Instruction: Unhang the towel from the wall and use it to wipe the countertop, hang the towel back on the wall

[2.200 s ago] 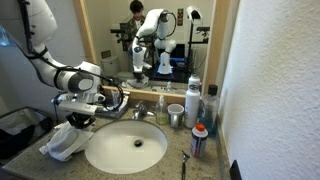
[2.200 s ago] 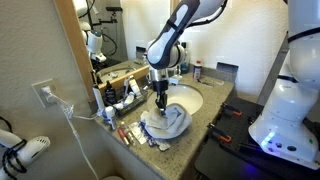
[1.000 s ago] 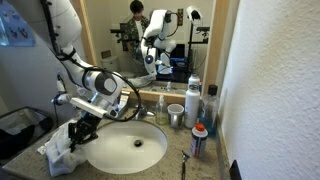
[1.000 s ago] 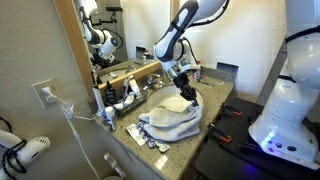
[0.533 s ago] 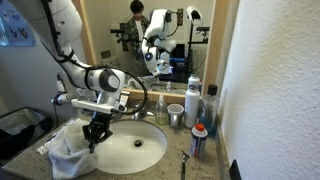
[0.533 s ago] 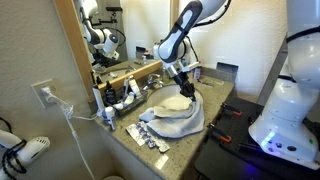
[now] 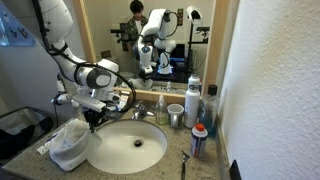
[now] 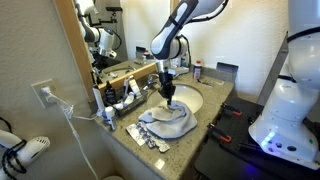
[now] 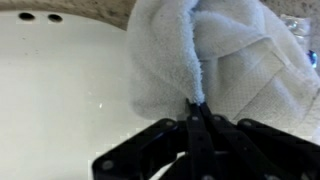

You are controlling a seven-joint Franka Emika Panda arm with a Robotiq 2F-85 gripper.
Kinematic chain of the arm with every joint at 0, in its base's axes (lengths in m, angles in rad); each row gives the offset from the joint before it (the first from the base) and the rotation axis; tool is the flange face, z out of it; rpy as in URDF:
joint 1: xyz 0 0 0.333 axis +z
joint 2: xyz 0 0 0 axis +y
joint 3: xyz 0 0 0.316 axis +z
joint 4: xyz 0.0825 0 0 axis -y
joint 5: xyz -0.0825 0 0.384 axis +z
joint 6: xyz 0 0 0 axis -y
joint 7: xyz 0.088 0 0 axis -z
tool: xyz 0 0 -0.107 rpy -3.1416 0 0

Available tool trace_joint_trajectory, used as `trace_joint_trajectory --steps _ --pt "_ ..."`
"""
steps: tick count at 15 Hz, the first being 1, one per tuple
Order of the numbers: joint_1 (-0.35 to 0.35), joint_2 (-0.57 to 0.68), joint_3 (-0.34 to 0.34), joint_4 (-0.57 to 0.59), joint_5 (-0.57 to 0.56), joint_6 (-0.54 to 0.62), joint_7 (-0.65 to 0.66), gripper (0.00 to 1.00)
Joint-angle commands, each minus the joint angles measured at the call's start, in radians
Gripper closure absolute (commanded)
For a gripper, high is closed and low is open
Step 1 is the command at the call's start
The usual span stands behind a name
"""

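Note:
The pale terry towel (image 7: 68,146) lies bunched on the speckled granite countertop (image 7: 172,143) beside the white oval sink (image 7: 128,150). In an exterior view the towel (image 8: 168,123) partly hangs over the basin's edge (image 8: 190,101). My gripper (image 7: 92,120) points down at the towel's edge by the sink, also seen in an exterior view (image 8: 168,99). In the wrist view the gripper (image 9: 197,104) is shut on a fold of the towel (image 9: 235,55), with the white basin (image 9: 60,80) beside it. The off-white wall (image 7: 270,90) holds no towel.
A faucet (image 7: 140,113), a cup (image 7: 176,114) and bottles (image 7: 194,100) stand behind and beside the sink, under the wood-framed mirror (image 7: 150,40). A red-capped bottle (image 7: 199,140) stands near the front. Small items (image 8: 145,142) and a wall outlet (image 8: 45,94) sit at the counter's end.
My gripper has moved a little toward the faucet side, still holding the towel. The towel is still bunched on the counter beside the basin.

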Motion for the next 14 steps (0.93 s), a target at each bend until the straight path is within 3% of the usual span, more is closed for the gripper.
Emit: trace_joint_trajectory --steps 1,3,6,10,14 --pt "-0.026 -0.005 0.050 0.013 0.141 -0.013 -0.064 0.99" --pt "-0.035 0.005 0.058 0.029 0.195 -0.085 -0.084 0.99" --pt "-0.040 0.022 0.040 0.052 0.183 -0.276 -0.087 0.99" --pt "-0.037 0.019 -0.007 0.066 0.111 -0.455 -0.048 0.99" --pt "-0.006 -0.005 -0.050 0.088 -0.061 -0.484 0.014 0.99"
